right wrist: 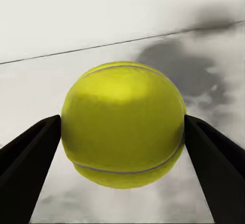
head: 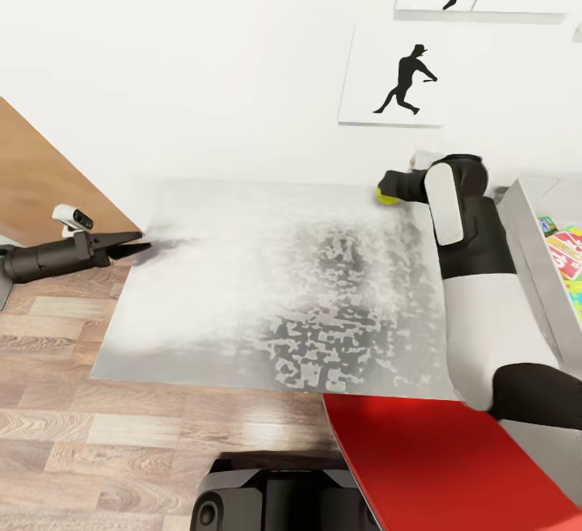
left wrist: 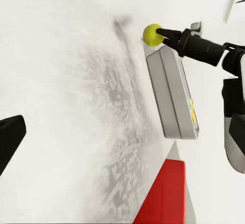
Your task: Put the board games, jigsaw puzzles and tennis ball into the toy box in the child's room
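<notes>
The tennis ball (right wrist: 123,127) is filling the space between the right gripper (right wrist: 122,147) fingers, which are pressing both its sides, clenched on it at the far edge of the table (head: 242,272) by the white wall (head: 202,46). The toy box (head: 529,256) is sitting just beside that arm, coloured games showing inside. The left gripper (head: 133,244) is hanging over the table's left end, jaws wide open, holding nothing. Silhouette sports pictures (head: 396,74) are hanging above

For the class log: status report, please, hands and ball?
Right hand shut on tennis ball at table's far edge. Left hand open, empty. Toy box close by, path open.
</notes>
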You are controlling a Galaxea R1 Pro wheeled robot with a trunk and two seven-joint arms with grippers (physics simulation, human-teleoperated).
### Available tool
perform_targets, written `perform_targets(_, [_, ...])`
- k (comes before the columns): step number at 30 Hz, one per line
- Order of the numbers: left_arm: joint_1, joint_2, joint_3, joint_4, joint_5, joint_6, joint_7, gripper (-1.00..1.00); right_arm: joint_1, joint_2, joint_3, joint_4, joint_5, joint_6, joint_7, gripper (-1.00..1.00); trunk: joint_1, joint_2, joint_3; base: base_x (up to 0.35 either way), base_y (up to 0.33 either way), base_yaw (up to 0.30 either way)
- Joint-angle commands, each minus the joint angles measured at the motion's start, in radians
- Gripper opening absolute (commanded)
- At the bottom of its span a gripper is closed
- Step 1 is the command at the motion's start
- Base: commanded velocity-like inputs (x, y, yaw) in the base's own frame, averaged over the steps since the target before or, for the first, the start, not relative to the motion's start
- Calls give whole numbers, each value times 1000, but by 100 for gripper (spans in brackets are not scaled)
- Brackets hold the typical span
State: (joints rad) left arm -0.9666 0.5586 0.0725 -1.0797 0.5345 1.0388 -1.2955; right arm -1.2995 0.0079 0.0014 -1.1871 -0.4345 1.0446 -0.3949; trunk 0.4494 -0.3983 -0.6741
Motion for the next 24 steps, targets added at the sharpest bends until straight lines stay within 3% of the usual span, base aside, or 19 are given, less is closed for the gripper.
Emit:
perform_targets(1, [0,8,0,13,3,7,-2,100,9,3,0,-2,-10,3,-10,-100,1,-2,-1,0,0,0])
perform_targets(5, [1,23,0,49,0,3,-40,100,45,9,-3,-3,-28,3,-8,-100,1,-2,-1,0,0,0])
perform_targets(8, [9,28,1,58,-5,1,-89,100,57,5,-6,-3,-88,3,-6,-100,1,-2,-1,0,0,0])
perform_targets(10, [18,38,0,60,-5,0,-109,100,63,0,-7,1,-153,3,-6,-100,1,-2,-1,0,0,0])
perform_targets(20, [22,44,1,61,-2,1,-125,100,78,-2,-11,-32,-210,3,-5,-100,1,-2,-1,-48,0,0])
perform_targets(24, [22,44,1,61,-2,1,-137,100,78,-8,-9,-74,-283,3,-5,-100,1,-2,1,-6,0,-22])
